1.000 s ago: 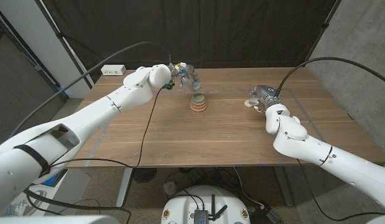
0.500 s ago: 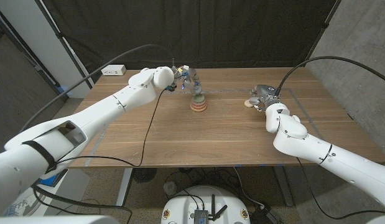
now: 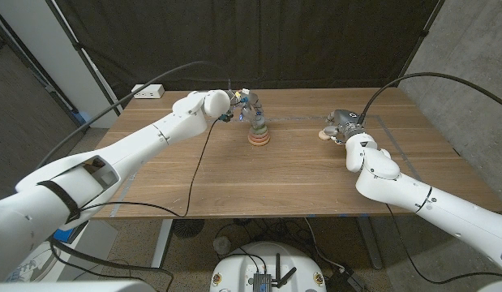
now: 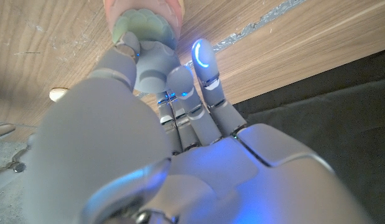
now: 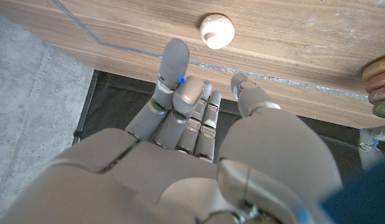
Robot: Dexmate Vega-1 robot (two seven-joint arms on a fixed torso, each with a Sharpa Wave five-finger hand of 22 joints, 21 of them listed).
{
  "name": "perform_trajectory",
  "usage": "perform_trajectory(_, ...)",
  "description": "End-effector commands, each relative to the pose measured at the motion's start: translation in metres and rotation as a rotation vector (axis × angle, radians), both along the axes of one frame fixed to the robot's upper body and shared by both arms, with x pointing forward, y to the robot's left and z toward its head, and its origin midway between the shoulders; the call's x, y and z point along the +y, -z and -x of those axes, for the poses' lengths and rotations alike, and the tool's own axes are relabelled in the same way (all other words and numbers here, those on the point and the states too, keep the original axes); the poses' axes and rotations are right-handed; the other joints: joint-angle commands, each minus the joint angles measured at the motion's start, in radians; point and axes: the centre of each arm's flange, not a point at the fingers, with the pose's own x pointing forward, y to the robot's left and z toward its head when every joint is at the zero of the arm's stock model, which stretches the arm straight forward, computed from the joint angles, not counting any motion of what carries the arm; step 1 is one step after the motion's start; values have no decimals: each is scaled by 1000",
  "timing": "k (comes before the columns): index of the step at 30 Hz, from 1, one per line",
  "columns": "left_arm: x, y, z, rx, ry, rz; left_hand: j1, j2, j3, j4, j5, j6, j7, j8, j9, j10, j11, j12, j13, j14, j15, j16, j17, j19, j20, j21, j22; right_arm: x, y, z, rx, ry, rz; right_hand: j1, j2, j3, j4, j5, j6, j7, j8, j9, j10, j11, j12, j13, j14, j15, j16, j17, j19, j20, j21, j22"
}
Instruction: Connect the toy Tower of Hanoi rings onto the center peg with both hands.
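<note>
A white power strip (image 3: 148,91) lies at the far left corner of the wooden table (image 3: 267,174). Behind the table hangs a black curtain (image 3: 259,40). A line of tape (image 3: 295,119) runs across the table near its far edge.

Ring stack (image 3: 259,134) sits at counter (image 3: 259,178) centre-rear; left hand (image 3: 244,105) is directly over it, blocking approach from above and from the left. Right side of stack open: bare counter runs to the right hand (image 3: 341,123) and the small cream piece (image 3: 323,135) beside it. Near half of counter unobstructed.

Black curtain (image 3: 259,40) behind wooden table (image 3: 267,178), grey wall (image 3: 469,57)
</note>
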Motion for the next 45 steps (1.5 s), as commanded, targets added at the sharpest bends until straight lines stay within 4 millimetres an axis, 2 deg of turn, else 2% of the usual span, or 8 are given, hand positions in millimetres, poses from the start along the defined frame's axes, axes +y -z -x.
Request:
perform_trajectory(1, -3, 5, -4, 12, 3, -1, 0, 8, 14, 14, 3, 13, 0, 1, 3, 105, -97, 5, 106, 15, 0, 1, 7, 13, -108, -1, 4, -2, -1, -1, 5, 1, -3, -3, 10, 7, -1, 1, 7, -3, 4, 3, 8, 0, -1, 4, 6, -2, 6, 4, 8, -21, -3, 3)
perform_trajectory(26, -7, 14, -6, 31, 9, -2, 0, 10, 15, 13, 3, 20, 0, -3, 7, 116, -100, 5, 109, 19, 0, -5, 14, 13, -108, -1, 6, -5, 2, 0, 2, 4, -14, -9, 12, 8, -1, 2, 10, -1, 4, 3, 9, 0, -3, 5, 2, -2, 4, 1, 8, -21, -4, 3)
perform_trajectory(45, 0, 17, -2, 30, -6, 6, 2, 10, 15, 12, 3, 31, -3, -6, 12, 128, -105, 6, 114, 18, -1, -14, 17, 9, -108, -3, 4, -2, 3, 0, 8, -1, -9, -14, 14, 9, -1, 3, 12, -1, 3, 3, 13, 1, -3, 5, 0, -2, 3, 0, 9, -21, -5, 4)
